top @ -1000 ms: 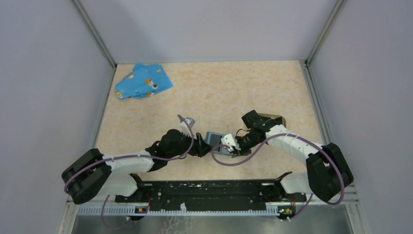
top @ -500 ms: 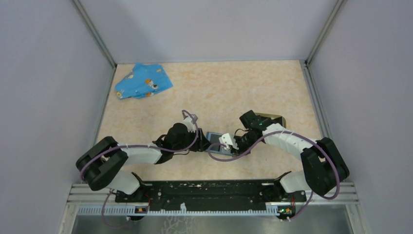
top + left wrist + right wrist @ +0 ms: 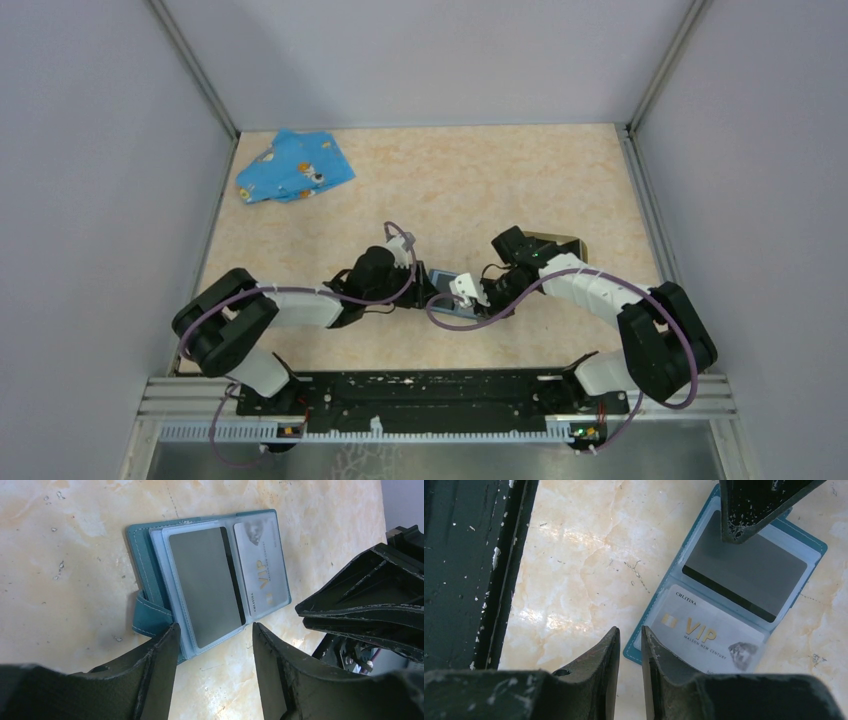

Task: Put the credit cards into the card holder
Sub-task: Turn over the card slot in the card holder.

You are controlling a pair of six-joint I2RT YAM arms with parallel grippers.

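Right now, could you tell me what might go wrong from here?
1. The gray card sits in a clear sleeve of the blue case. The open left gripper, poised at its edge, might pinch sleeve or case too and drag it.
2. The right gripper is close beside the same case, so the two could collide.
3. A tan-rimmed box is half hidden behind the right arm.

Bench (image 3: 480,180): beige marbled top, speckled and scuffed when seen close up.
Far left corner: a crumpled blue patterned cloth (image 3: 295,167), well apart from everything else.
Near the middle: a teal card case (image 3: 142,570), lying open and flat.
Right of the middle: a tan-rimmed box, only partly in view.
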